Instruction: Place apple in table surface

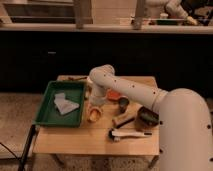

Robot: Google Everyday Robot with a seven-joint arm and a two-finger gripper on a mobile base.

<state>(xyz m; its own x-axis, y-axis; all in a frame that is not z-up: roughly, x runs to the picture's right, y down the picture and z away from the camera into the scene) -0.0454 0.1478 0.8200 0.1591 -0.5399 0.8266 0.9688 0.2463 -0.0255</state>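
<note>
The apple (94, 115), small and orange with a yellowish patch, sits between the fingers of my gripper (94, 109), which is shut on it. The gripper points down at the end of the white arm. It holds the apple low over the light wood table surface (85, 141), just right of the green tray. Whether the apple touches the wood I cannot tell.
A green tray (59, 124) with a white crumpled item (65, 104) fills the table's left side. Right of the gripper are an orange bowl (115, 94), a small dark cup (123, 103), a dark bowl (148, 116), a wooden piece (122, 120) and a white-handled tool (128, 134).
</note>
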